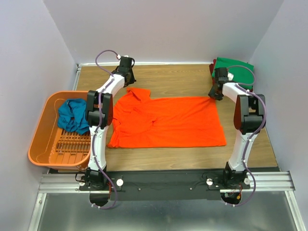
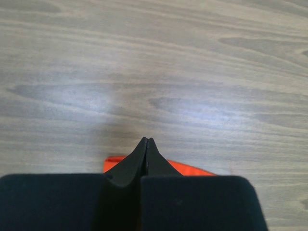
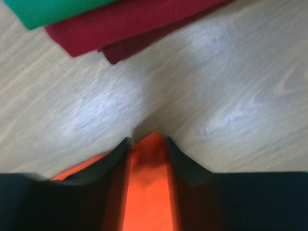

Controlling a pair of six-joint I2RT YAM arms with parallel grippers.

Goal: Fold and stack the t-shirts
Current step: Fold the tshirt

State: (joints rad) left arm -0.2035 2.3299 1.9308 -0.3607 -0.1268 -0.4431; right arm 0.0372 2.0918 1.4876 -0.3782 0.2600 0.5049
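Lying flat on the bench (image 1: 192, 77), the orange t-shirt (image 1: 168, 122) is spread with its long axis left to right, neck end leftward. Its far left edge lies beneath the shut jaws of the left gripper (image 2: 147, 140). Its far right corner is straddled by the parted jaws of the right gripper (image 3: 146, 139).

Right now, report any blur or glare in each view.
Right wrist view: motion-blurred, the grain of the table smeared with pale glare patches, the right gripper soft-edged over the orange t-shirt. Left wrist view: sharp grain, two soft glare patches ahead of the left gripper. Top external view: sharp, evenly lit, only faint shadows.
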